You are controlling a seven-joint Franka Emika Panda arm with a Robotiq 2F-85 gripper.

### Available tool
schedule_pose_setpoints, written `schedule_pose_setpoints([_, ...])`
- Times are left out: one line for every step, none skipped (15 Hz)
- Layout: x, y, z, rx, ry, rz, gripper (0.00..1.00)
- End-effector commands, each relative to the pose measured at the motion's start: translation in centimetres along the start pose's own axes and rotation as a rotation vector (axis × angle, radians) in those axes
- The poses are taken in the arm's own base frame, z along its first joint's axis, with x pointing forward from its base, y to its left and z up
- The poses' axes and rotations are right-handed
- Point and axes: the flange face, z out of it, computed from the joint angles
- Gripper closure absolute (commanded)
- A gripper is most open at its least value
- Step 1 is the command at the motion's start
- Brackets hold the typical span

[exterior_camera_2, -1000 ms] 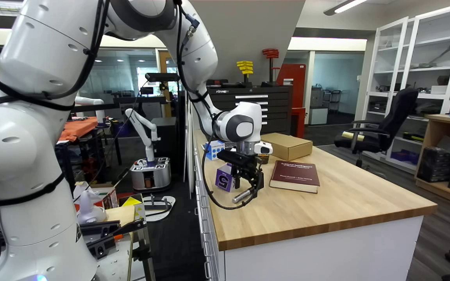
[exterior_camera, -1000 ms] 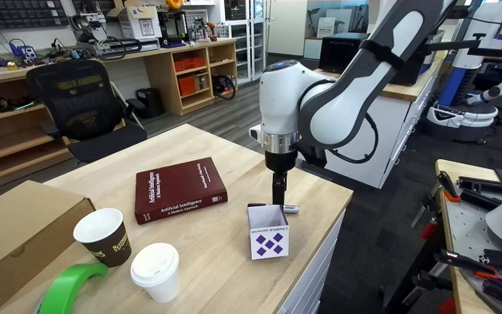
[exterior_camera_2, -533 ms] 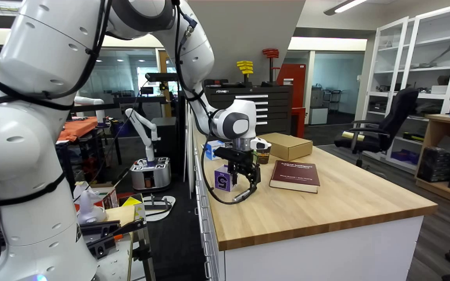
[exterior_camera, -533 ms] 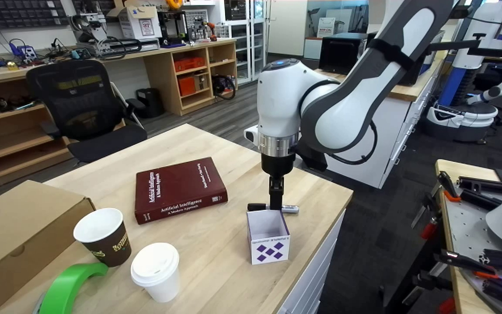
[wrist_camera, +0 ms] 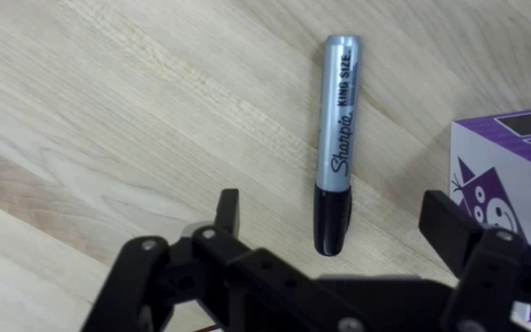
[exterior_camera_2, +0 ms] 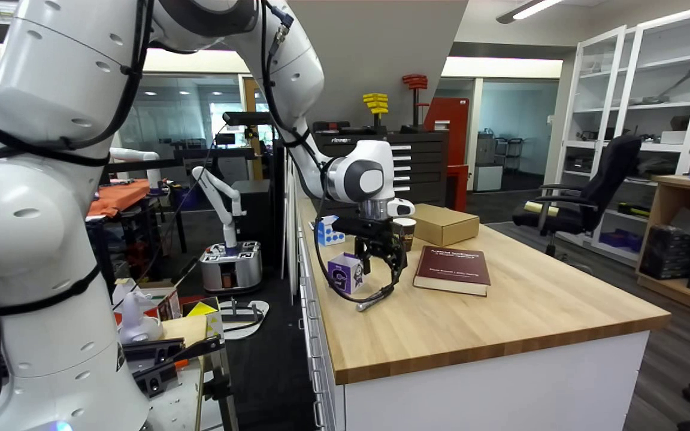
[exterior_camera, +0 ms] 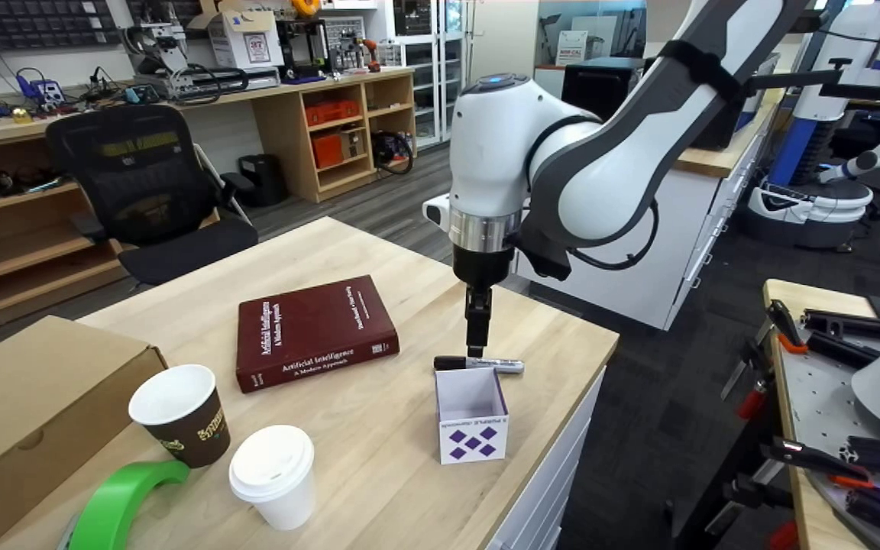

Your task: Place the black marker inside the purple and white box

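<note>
Over the wooden table (exterior_camera_2: 518, 323), one gripper (wrist_camera: 330, 210) hangs with its two fingers (wrist_camera: 227, 207) spread apart; in the wrist view the black cap (wrist_camera: 332, 226) of one marker (wrist_camera: 338, 115) shows between them. The marker lies on the table, just beside one open-topped purple and white box (exterior_camera: 473, 441). Farther out are one red book (exterior_camera: 318, 328), two cups (exterior_camera: 192, 428), one green arch (exterior_camera: 115, 504), one cardboard box (exterior_camera: 43, 405) and one blue and white box (exterior_camera_2: 329, 232)

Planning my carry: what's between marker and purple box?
In the wrist view, tabletop and one finger of the end effector show between the marker and purple box.
</note>
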Motion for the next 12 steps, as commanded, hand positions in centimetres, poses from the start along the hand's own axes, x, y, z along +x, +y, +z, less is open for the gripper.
schedule_pose_setpoints([-1.0, 1.1, -0.5, -0.021, 0.011, 0.033, 0.00])
schedule_pose_setpoints([-1.0, 1.3, -0.2, -0.017, 0.005, 0.038, 0.00])
schedule_pose_setpoints([-1.0, 1.3, 0.3, -0.009, -0.003, 0.037, 0.00])
schedule_pose_setpoints([-1.0, 1.3, 0.6, -0.001, -0.008, 0.036, 0.00])
schedule_pose_setpoints([-1.1, 1.1, 1.0, 0.005, -0.016, 0.034, 0.00])
schedule_pose_setpoints([-1.3, 1.0, 1.3, 0.008, -0.022, 0.032, 0.00])
schedule_pose_setpoints([-1.4, 0.8, 1.6, 0.010, -0.027, 0.029, 0.00])
schedule_pose_setpoints([-1.5, 0.8, 1.9, 0.011, -0.030, 0.026, 0.00])
schedule_pose_setpoints([-1.6, 0.7, 2.2, 0.013, -0.035, 0.025, 0.00])
schedule_pose_setpoints([-1.7, 0.6, 2.4, 0.014, -0.038, 0.024, 0.00])
schedule_pose_setpoints([-1.8, 0.6, 2.6, 0.016, -0.042, 0.023, 0.00])
schedule_pose_setpoints([-1.9, 0.5, 2.7, 0.017, -0.044, 0.022, 0.00])
